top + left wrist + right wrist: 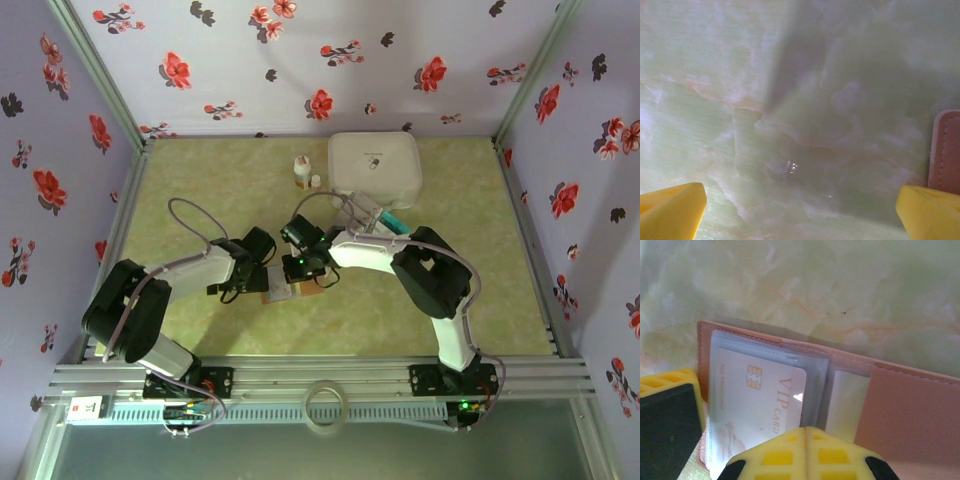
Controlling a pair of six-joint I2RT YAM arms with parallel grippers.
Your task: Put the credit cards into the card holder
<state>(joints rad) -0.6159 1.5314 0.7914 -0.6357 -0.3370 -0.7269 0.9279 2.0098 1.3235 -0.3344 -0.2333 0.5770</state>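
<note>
Seen with right gripper closed above opened card holder, VIP card sleeved inside; left gripper spread wide alongside.

Lavender walls printed with red and black flowers are closing in the pale green marbled tabletop at nine, twelve and three o'clock. Aluminium rails are running along the six o'clock edge. Soft, even light is glinting faintly off the tabletop.
</note>
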